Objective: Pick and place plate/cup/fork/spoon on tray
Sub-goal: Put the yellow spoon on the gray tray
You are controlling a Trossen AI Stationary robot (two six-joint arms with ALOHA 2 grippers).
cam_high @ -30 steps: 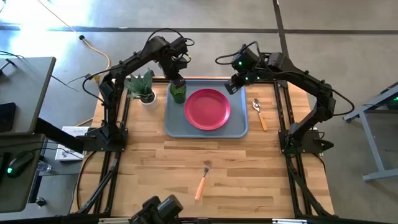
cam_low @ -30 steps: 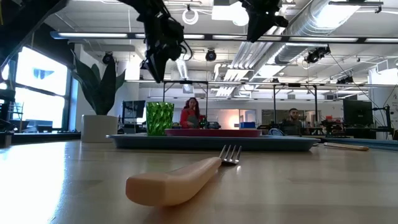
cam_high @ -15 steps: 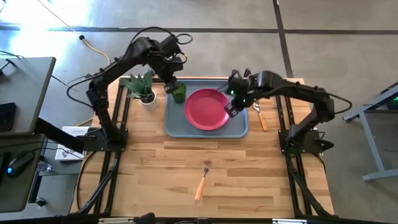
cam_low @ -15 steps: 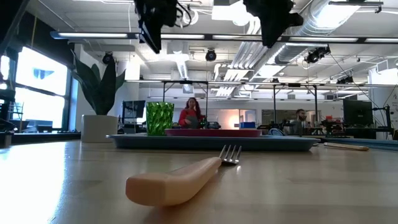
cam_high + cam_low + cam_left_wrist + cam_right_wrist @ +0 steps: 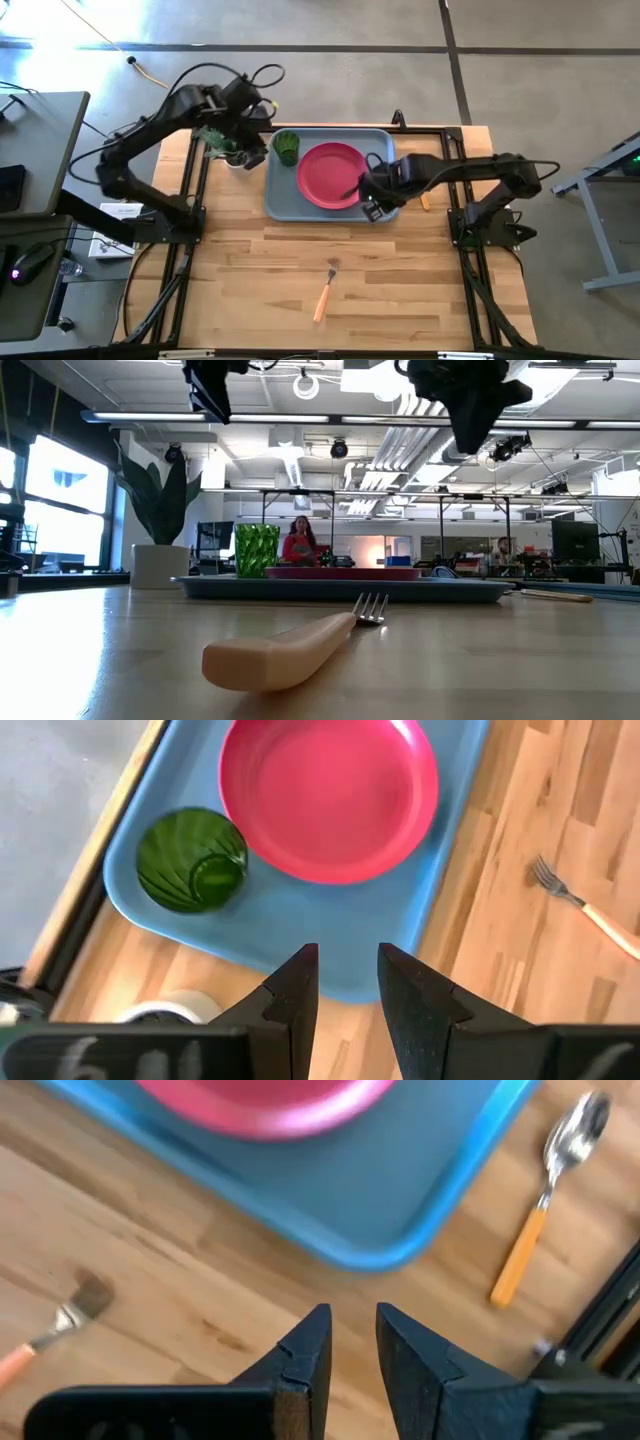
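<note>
The pink-red plate (image 5: 333, 176) and the dark green cup (image 5: 287, 147) stand on the blue-grey tray (image 5: 285, 197) at the far middle of the table. The fork (image 5: 325, 287) lies on the wood near the front edge. The spoon (image 5: 548, 1200) lies on the wood right of the tray, mostly hidden under my right arm in the high view. My left gripper (image 5: 250, 146) hangs above the tray's far left corner, its fingers a narrow gap apart and empty. My right gripper (image 5: 372, 208) hangs over the tray's near right corner, also narrowly open and empty.
A leafy plant in a white pot (image 5: 228, 145) stands just left of the tray, under my left arm. Bare wood lies between the tray and the fork. Black frame rails run along the table's left and right sides.
My left gripper has risen from above the cup and gone toward the table's left edge, to above the plant; the cup stays upright on the tray. My right gripper has swung from the tray's far right corner toward the near edge, to the tray's near right corner.
</note>
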